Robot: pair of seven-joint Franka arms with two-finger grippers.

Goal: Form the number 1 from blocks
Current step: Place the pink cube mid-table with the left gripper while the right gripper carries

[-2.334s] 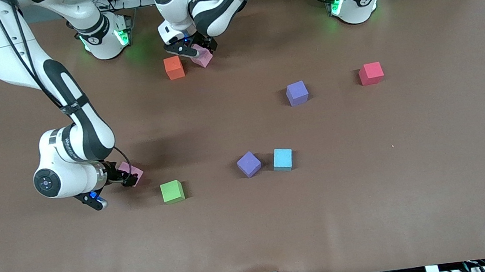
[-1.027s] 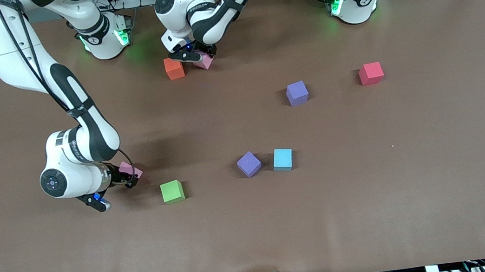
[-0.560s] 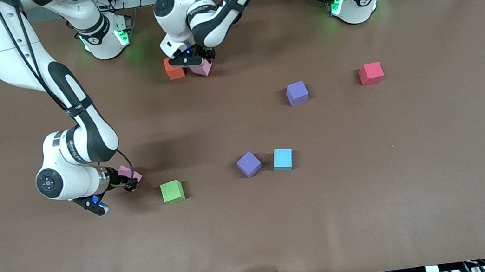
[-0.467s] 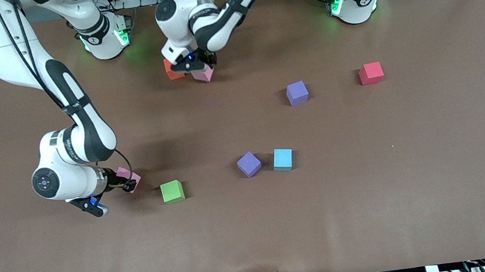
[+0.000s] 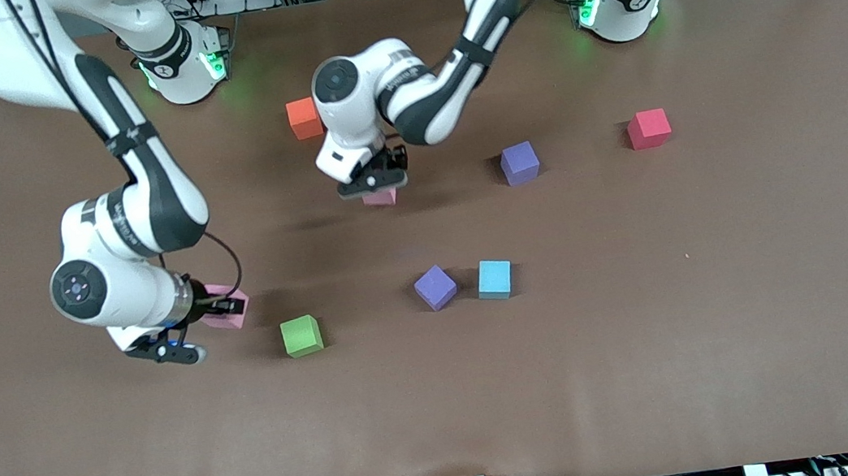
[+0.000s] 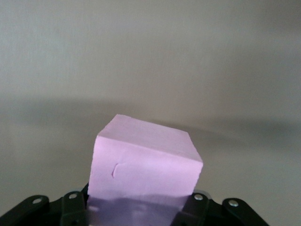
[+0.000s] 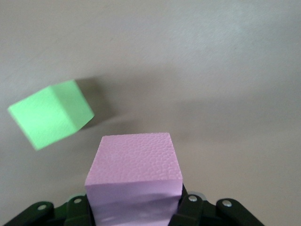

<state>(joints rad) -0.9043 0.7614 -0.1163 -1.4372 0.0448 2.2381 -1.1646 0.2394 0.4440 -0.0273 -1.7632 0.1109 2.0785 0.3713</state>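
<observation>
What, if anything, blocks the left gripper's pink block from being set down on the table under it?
Nothing visible. The left gripper holds its pink block over bare table. The nearest blocks, the purple block and the orange block, sit well apart from it. The left wrist view shows only bare tabletop past the block.

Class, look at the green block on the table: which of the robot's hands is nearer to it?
The right hand. It holds a pink block beside the green block, toward the right arm's end. The left hand holds another pink block over the table's middle, much farther off.
</observation>
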